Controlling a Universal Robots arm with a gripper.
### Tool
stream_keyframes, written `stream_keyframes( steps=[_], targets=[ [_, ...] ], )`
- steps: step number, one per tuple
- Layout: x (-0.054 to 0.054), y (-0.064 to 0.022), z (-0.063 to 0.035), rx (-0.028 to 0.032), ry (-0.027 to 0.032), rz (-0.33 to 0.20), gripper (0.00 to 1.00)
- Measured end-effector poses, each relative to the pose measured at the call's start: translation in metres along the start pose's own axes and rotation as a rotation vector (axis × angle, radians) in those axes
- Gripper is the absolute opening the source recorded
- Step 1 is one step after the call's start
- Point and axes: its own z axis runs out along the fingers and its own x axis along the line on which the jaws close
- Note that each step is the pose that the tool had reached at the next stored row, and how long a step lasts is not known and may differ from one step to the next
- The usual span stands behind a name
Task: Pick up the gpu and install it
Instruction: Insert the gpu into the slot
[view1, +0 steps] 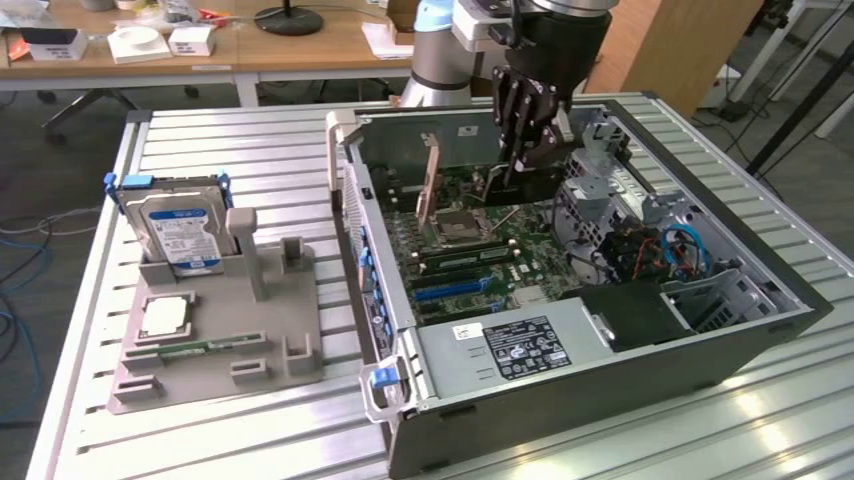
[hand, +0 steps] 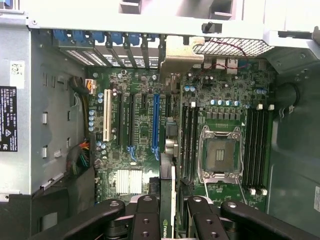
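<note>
While between fingers (hand: 145, 220), gpu (hand: 168, 200) beside memory slots (hand: 189, 145)

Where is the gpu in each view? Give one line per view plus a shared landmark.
Exterior view: gpu upright inside the case, at the gripper.
Wrist view: gpu edge-on in the gripper, next to the blue slot.
Shared landmark: the CPU socket.
</note>
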Motion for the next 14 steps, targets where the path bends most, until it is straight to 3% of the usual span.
stream_keyframes(
  steps=[14],
  targets=[
    [0.001, 0.0004, 0.0151, 0.001, -0.0001, 0.0, 0.26]
  ],
)
